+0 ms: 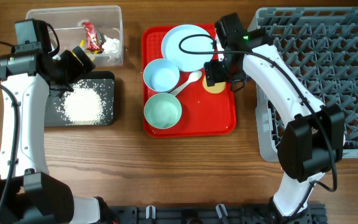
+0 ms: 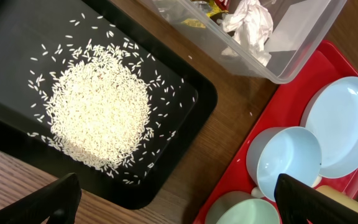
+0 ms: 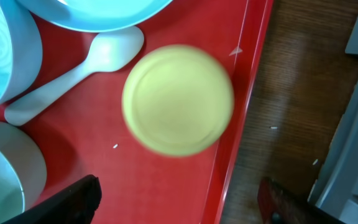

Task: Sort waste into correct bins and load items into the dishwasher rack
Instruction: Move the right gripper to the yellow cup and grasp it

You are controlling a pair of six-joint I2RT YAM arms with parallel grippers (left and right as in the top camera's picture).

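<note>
The clear tub (image 1: 114,12) holds a red wrapper (image 1: 92,36) and a white tissue (image 2: 250,25). The black tray (image 1: 107,84) holds the rice heap (image 2: 98,115). My left gripper (image 2: 182,205) is open and empty, above the tray's far edge. On the red serving tray (image 1: 210,115) are the pale blue plate (image 1: 188,46), the blue bowl (image 1: 161,75), the green bowl (image 1: 163,111), the white spoon (image 3: 79,68) and the yellow cup (image 3: 178,99). My right gripper (image 3: 179,202) is open and empty above the yellow cup. The white cup is out of view.
The grey dishwasher rack (image 1: 263,124) fills the right side, close to the red tray's right rim, with a strip of bare wood between them. The wooden table (image 1: 166,168) runs along the front. Cables hang from both arms.
</note>
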